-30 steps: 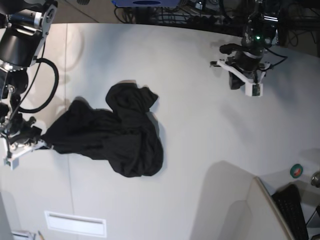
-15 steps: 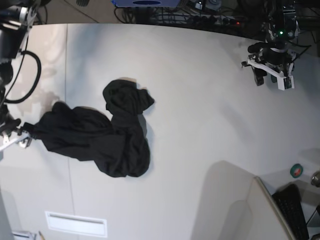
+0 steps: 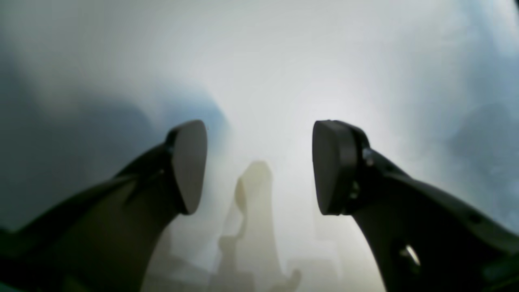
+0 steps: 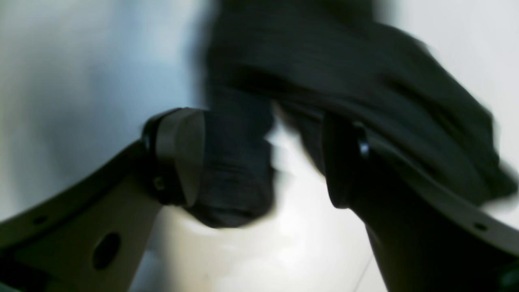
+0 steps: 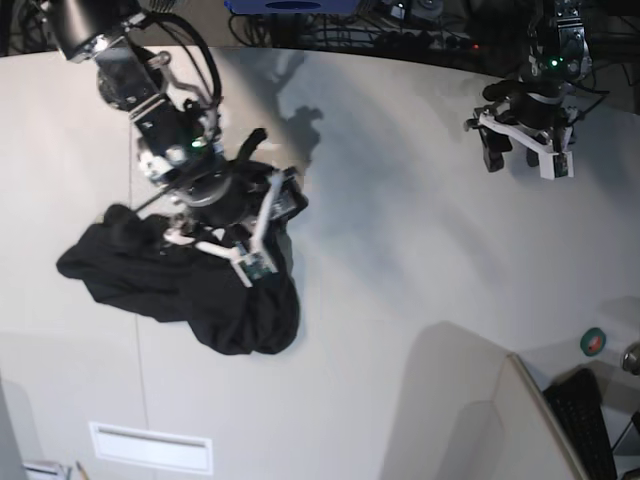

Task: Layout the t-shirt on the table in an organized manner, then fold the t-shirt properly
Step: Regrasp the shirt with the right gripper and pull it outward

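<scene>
The black t-shirt (image 5: 180, 285) lies in a crumpled heap on the left part of the off-white table (image 5: 400, 230); no print shows. My right gripper (image 5: 212, 252) hangs over the heap's upper right part with its jaws wide apart. In the blurred right wrist view, the right gripper (image 4: 263, 162) is open and a fold of the t-shirt (image 4: 239, 174) lies between the jaws beside the left pad. My left gripper (image 5: 522, 162) is open and empty above bare table at the far right. The left wrist view shows that gripper (image 3: 259, 166) over bare table only.
A grey panel (image 5: 470, 400) and a dark keyboard (image 5: 588, 420) stand at the bottom right, with a small green and red round object (image 5: 593, 341) beside them. A white rectangular label (image 5: 150, 447) lies near the front left edge. Cables run along the back edge (image 5: 400, 35).
My right arm has left the t-shirt's far left end and swung over the heap's middle, now open. The heap has slid left and bunched. The left gripper has opened and moved a little to the right.
</scene>
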